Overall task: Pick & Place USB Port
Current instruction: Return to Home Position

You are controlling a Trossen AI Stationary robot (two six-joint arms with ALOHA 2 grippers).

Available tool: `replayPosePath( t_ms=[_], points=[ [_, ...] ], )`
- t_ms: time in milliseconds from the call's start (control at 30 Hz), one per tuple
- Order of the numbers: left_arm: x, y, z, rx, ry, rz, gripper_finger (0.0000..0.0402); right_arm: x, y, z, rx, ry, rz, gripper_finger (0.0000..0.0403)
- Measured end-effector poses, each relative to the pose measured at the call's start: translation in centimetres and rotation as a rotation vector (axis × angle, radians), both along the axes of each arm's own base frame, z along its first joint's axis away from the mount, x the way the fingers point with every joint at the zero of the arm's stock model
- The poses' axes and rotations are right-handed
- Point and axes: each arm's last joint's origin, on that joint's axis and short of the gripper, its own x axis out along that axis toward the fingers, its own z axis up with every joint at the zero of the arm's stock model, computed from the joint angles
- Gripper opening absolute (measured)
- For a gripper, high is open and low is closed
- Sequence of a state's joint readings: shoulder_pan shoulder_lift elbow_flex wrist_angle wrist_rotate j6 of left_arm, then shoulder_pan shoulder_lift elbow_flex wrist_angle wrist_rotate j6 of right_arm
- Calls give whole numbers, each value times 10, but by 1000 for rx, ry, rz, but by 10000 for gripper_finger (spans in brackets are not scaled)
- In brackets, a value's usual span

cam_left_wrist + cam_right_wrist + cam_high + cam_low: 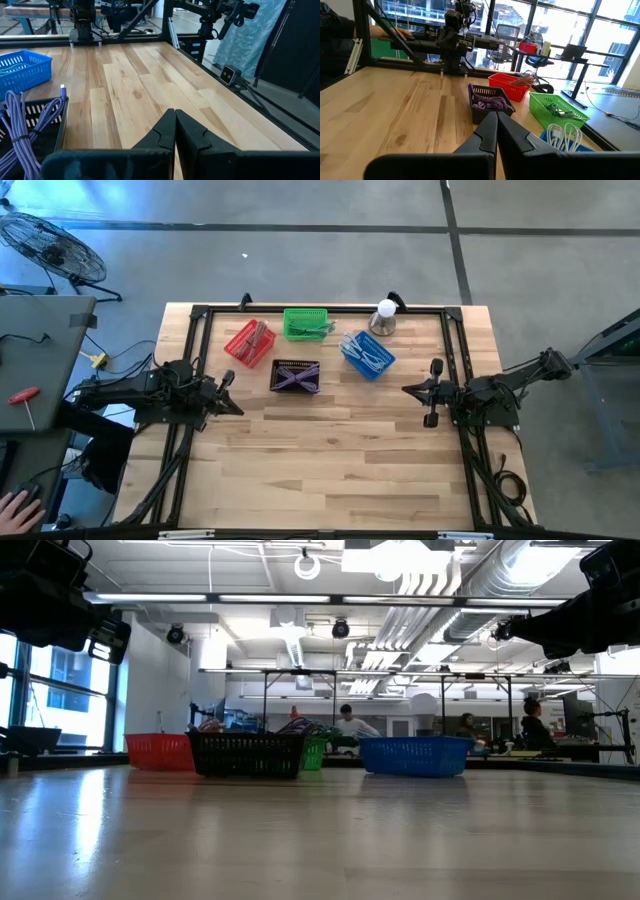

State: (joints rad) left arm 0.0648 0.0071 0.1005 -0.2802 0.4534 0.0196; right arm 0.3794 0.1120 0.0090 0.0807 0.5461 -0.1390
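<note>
Four small baskets of cables stand at the table's far middle: a red one [248,342], a green one [305,323], a blue one [367,354] with white cables, and a black one [295,376] with purple USB cables [17,132]. My left gripper [232,392] waits shut and empty at the table's left, near the black basket. My right gripper [418,390] waits shut and empty at the table's right. In each wrist view the two fingers meet, the left gripper [175,117] and the right gripper [497,120].
A silver bell-shaped thing with a white ball top [383,318] stands at the far edge, right of the green basket. A black frame [320,310] runs round the table. The near half of the wooden table [320,470] is bare. A person's hand [15,505] shows off the table's near left.
</note>
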Motion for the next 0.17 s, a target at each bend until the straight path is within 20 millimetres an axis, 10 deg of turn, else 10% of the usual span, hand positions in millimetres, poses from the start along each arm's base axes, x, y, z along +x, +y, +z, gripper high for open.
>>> replayPosePath(
  t_ms=[167],
  points=[
    [0,0,0,0,0,1,0,0,0,0,0,0,0,2]
  ],
)
